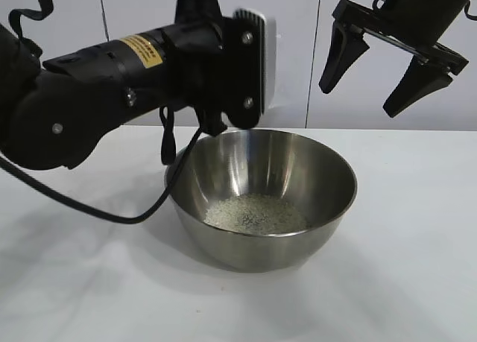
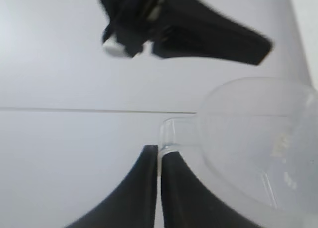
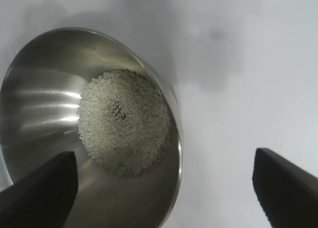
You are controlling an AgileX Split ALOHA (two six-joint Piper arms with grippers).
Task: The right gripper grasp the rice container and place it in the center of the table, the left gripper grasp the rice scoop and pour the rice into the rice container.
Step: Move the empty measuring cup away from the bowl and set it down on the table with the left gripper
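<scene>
The steel rice container (image 1: 261, 245) stands on the white table (image 1: 417, 282) with a pale pile of rice (image 1: 256, 213) in its bottom. The left arm (image 1: 149, 74) hangs over the container's far rim, and its claw and the scoop are hidden behind its white end plate in the exterior view. In the left wrist view the left gripper (image 2: 159, 156) is shut on the handle tab of the clear rice scoop (image 2: 253, 133). The right gripper (image 1: 358, 100) is open and empty, high above the container's right side. In the right wrist view it (image 3: 164, 156) spans the container's rim (image 3: 176, 118) above the rice (image 3: 124, 121).
A black cable (image 1: 112, 211) droops from the left arm above the table beside the container's left wall. The right gripper also shows far off in the left wrist view (image 2: 184, 29). White wall panels stand behind the table.
</scene>
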